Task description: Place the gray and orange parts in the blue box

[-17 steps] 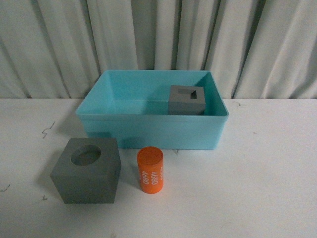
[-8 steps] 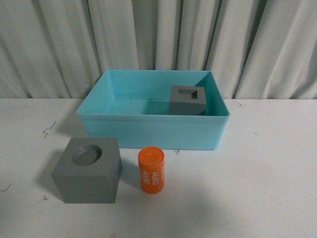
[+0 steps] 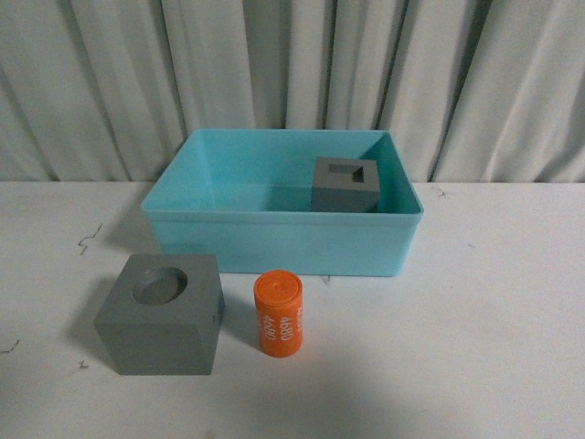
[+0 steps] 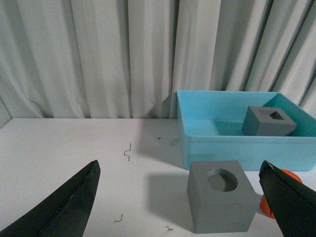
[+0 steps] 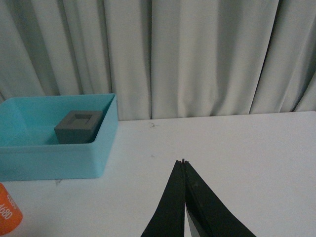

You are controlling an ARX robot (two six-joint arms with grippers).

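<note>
A gray cube with a round recess stands on the white table in front of the blue box. Beside it, to the right, stands the orange cylinder with white digits. A second gray cube with a rectangular recess rests inside the box at its right. Neither arm shows in the front view. In the left wrist view my left gripper is open wide, its fingers either side of the round-recess cube and short of it. My right gripper is shut on nothing, over bare table right of the box.
Pale curtains hang close behind the box. Small dark marks dot the white tabletop at the left. The orange cylinder shows at the edge of the right wrist view.
The front view has shifted very slightly; the cube and cylinder sit a few pixels differently. No object has been moved or gripped.
</note>
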